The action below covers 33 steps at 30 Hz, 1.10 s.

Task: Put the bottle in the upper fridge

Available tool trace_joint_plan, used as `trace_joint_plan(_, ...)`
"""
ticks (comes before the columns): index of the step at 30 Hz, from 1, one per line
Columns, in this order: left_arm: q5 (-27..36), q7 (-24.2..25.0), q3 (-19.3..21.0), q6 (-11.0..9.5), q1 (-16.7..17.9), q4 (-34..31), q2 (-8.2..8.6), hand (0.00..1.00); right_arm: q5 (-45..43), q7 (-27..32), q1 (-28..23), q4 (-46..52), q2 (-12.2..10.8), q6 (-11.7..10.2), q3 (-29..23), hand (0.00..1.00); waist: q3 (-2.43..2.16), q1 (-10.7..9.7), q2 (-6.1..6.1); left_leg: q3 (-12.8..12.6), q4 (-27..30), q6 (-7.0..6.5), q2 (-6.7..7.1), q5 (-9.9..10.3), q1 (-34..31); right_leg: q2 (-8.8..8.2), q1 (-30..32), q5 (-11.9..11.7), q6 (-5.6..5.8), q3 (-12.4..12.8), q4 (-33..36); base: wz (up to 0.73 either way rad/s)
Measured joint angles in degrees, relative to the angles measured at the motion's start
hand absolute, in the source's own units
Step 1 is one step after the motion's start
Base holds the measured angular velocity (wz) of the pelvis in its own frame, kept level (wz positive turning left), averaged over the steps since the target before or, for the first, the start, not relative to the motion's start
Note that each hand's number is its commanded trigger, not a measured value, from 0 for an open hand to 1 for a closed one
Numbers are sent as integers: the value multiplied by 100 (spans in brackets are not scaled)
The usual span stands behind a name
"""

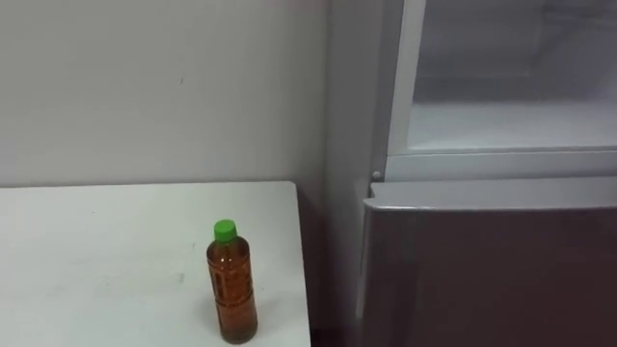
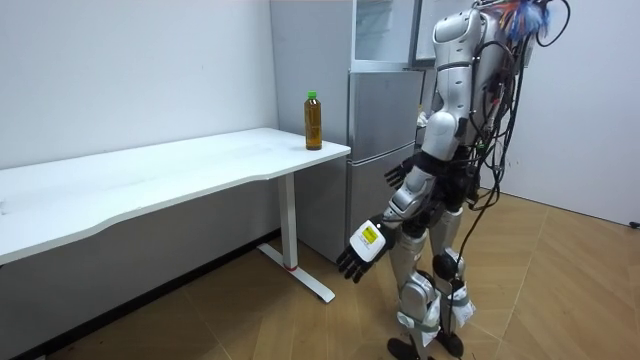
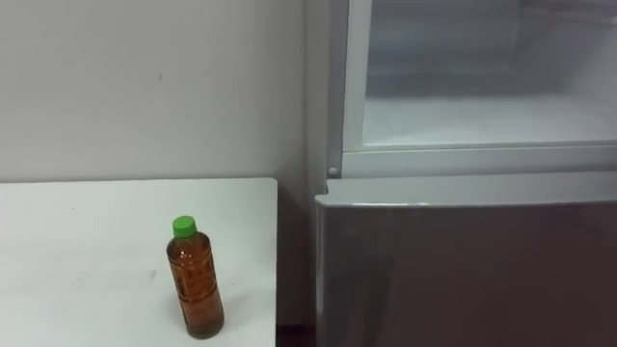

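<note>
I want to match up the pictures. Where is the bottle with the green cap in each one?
Left eye view: the bottle stands low, left of the middle, on the white table near its right edge.
Right eye view: the bottle stands low on the left, at the same spot on the table.
Room view: the bottle stands near the middle, up high, at the table's end.
Shared landmark: the grey fridge, just right of the table.

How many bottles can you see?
1. The bottle stands upright on the white table, near the corner beside the fridge. Part of the fridge's open upper compartment is out of view, so another could be hidden there.
</note>
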<state>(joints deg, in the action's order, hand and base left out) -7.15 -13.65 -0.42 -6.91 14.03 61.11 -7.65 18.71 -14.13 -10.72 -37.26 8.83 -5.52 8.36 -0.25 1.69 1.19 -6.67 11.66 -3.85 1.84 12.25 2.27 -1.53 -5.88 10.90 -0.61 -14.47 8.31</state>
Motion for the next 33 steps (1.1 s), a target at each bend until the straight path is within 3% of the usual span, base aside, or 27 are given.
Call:
trace_joint_plan(6,-256,187,32,62,-31,18,-11,0,137,-209,-145,1441,26,45,49,0,25,32,-18,-12,1,0,-7,0,-51,7,84,-1,-1,-3,62,-1)
trace_joint_plan(14,-283,178,11,169,-50,140,-60,0,135,-282,-146,2703,31,69,110,0,40,43,66,-13,-24,-1,-14,2,-5,13,-12,-12,-7,19,97,0)
trace_joint_plan(22,-607,97,-22,358,-23,305,-108,0,186,-86,-12,3491,27,69,175,0,45,205,67,-69,-6,-11,-22,-4,24,-14,-3,-37,-14,48,149,-4)
trace_joint_plan(33,-872,59,-89,570,-101,298,-110,0,396,31,611,4067,28,69,181,0,26,307,65,-70,15,-22,-23,-12,-14,-22,24,-49,-14,32,165,0)
